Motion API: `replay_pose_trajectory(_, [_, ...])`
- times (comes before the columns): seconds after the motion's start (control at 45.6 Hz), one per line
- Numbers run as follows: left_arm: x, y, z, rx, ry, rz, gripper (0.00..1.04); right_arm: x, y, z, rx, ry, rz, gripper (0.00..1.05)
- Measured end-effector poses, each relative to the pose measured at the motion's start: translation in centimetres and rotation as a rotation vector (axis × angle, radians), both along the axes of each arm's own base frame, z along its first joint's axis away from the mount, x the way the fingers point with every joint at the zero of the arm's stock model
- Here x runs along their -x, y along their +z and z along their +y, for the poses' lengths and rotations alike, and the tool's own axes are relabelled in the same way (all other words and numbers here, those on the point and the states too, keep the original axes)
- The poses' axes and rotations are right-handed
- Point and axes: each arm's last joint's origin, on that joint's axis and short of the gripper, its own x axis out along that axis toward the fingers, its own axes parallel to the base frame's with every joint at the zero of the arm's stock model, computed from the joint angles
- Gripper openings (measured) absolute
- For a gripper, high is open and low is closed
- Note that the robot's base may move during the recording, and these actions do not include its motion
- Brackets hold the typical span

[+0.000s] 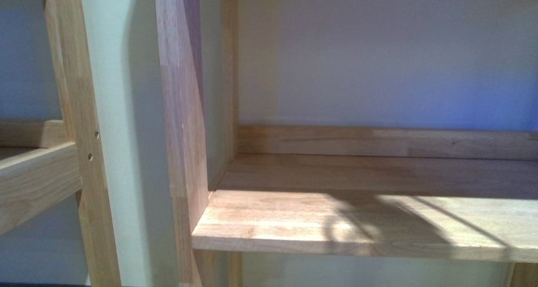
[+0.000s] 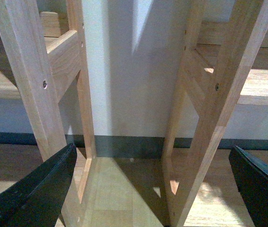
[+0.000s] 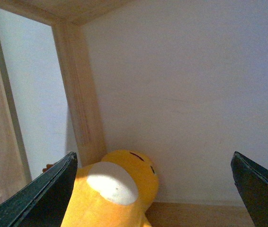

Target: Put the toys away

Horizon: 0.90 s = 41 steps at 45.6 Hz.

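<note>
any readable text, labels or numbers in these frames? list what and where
None. No words, brands or numbers on the wooden shelf, the shelf frames or the wall.
The orange-yellow plush toy shows only a plain pale patch and dark stitched marks, no lettering; no tag visible.

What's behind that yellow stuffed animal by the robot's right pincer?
Behind the yellow plush toy stands a plain pale wall and, beside it, a wooden corner post of the shelf. The wooden board shows beside the toy; whatever lies directly beneath or behind its body is covered.
</note>
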Motion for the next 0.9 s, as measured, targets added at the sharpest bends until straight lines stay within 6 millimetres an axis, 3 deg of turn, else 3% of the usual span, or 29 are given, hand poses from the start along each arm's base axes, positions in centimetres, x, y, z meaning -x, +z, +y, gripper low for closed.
replay_pose_trajectory(0.307, [0.0,0.0,0.0,0.000,0.000,0.000,0.99,7.1,-2.7,-0.8,0.203,-0.169,-0.140,0.99])
replay_pose_trajectory(0.417, [0.0,0.0,0.0,0.000,0.000,0.000,0.99,10.6,-5.0,-1.9,0.282,-0.236,-0.184,0.99])
replay_pose_trajectory(0.57, [0.0,0.0,0.0,0.000,0.000,0.000,0.99,13.0,-7.6,-3.1,0.340,-0.291,-0.184,0.99])
replay_pose_trajectory(0.745, [0.0,0.0,0.0,0.000,0.000,0.000,0.99,15.4,-11.9,-5.1,0.386,-0.359,-0.155,0.99])
replay_pose_trajectory(0.899, [0.0,0.0,0.0,0.000,0.000,0.000,0.99,17.5,-17.9,-6.9,0.412,-0.375,-0.063,0.99])
